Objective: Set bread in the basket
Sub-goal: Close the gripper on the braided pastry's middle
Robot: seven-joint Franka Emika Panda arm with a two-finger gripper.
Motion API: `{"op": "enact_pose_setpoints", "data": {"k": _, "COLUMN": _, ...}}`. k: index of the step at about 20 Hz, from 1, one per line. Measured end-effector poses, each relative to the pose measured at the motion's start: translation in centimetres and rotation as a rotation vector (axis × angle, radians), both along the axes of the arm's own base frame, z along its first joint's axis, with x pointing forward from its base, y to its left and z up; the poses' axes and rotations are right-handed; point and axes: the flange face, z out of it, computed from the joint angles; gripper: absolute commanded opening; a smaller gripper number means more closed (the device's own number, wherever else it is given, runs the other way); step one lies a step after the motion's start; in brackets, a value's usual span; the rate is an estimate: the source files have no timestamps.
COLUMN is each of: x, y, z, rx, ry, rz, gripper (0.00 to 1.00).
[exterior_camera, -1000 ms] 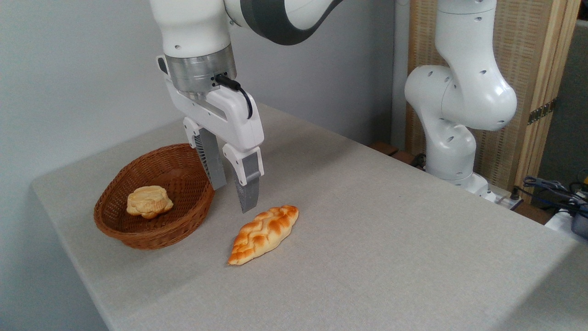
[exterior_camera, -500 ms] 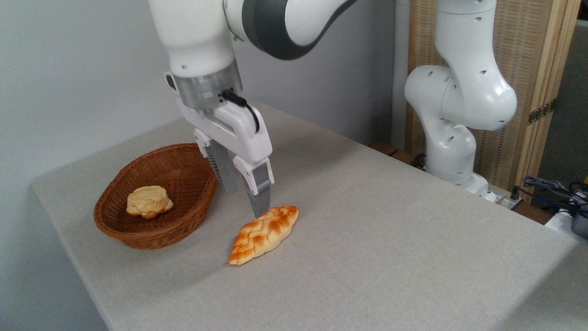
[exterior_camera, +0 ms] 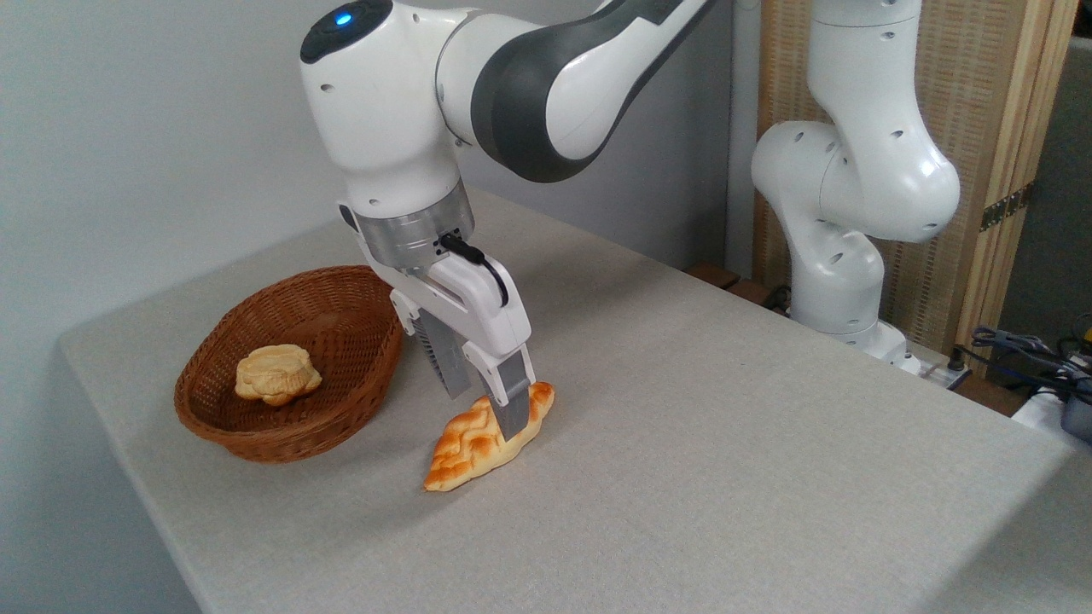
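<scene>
The fingers [exterior_camera: 512,408] are spread, still above the bread [exterior_camera: 478,439]; the near finger covers the loaf's middle, the far one hangs farther back. They do not press the crust yet. The gripper [exterior_camera: 488,411] points down, tilted. The bread lies on the table [exterior_camera: 725,443], just right of the basket [exterior_camera: 290,426]. A pale bun [exterior_camera: 276,373] sits inside the basket.

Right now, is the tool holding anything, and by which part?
Nothing is held yet. The open tool hovers above the golden braided loaf, which lies on the grey table.
</scene>
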Motion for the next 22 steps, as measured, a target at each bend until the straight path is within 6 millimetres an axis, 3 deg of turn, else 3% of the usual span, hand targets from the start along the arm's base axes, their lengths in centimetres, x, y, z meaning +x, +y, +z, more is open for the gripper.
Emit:
{"op": "enact_pose_setpoints", "data": {"k": 11, "x": 0.6, "y": -1.6, "z": -4.4, "rx": -0.056, "ry": 0.081, "rz": 0.006, "gripper": 1.0}}
{"op": "enact_pose_setpoints", "data": {"k": 19, "x": 0.8, "y": -1.7, "z": -5.8, "rx": -0.063, "ry": 0.103, "rz": 0.009, "gripper": 1.0}}
{"op": "enact_pose_setpoints", "data": {"k": 20, "x": 0.9, "y": -1.7, "z": -6.0, "rx": -0.064, "ry": 0.106, "rz": 0.006, "gripper": 0.99}}
{"op": "enact_pose_setpoints", "data": {"k": 22, "x": 0.9, "y": -1.8, "z": -6.3, "rx": -0.066, "ry": 0.11, "rz": -0.006, "gripper": 0.83}}
